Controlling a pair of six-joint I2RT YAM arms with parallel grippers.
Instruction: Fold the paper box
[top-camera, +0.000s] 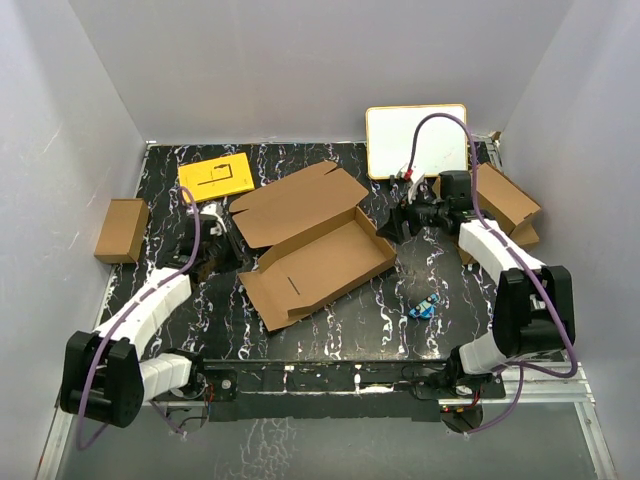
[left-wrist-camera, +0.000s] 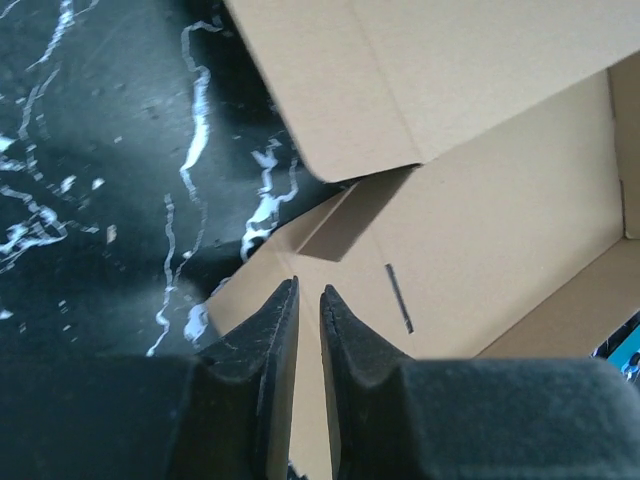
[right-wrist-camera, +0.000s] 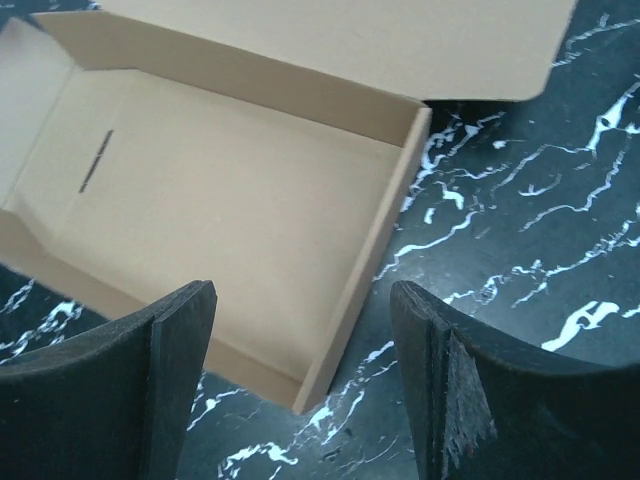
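Observation:
The paper box (top-camera: 320, 262) lies open in the middle of the black marbled table, a shallow brown tray with its lid flap spread out behind it. My left gripper (top-camera: 222, 245) is at the box's left end. In the left wrist view its jaws (left-wrist-camera: 308, 295) stand almost together, empty, above the box's flat end flap (left-wrist-camera: 480, 240). My right gripper (top-camera: 392, 225) hovers open over the box's right end. In the right wrist view the near corner of the box's upright end wall (right-wrist-camera: 380, 230) sits between the spread fingers (right-wrist-camera: 303, 290).
A yellow card (top-camera: 215, 175) lies at the back left and a small brown box (top-camera: 122, 230) stands by the left wall. A white board (top-camera: 415, 140) sits at the back right. More cardboard (top-camera: 505, 205) lies behind the right arm. A small blue object (top-camera: 424, 307) lies front right.

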